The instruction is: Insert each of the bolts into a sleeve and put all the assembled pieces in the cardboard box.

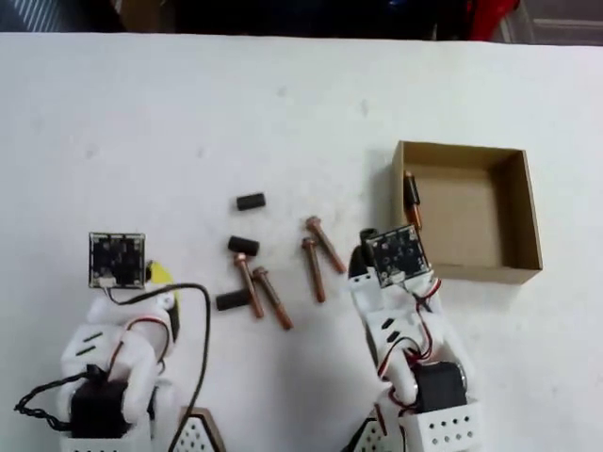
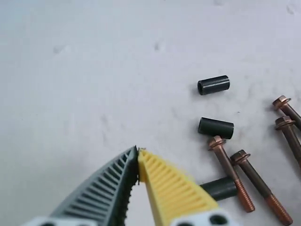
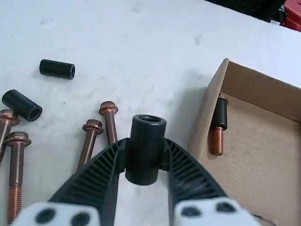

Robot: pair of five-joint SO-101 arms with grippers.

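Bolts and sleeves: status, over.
Right pincer shut on a sleeve, left pincer shut, empty. One assembled piece in cardboard box. Four bolts, three sleeves loose on table. Nothing blocking.

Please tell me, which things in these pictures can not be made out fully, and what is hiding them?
- High view: the camera board largely covers the right gripper and the sleeve it holds.
- Left wrist view: the yellow finger hides part of one loose sleeve; the picture edge cuts off two bolts.
- High view: the assembled piece in the cardboard box is too small to show its bolt head.
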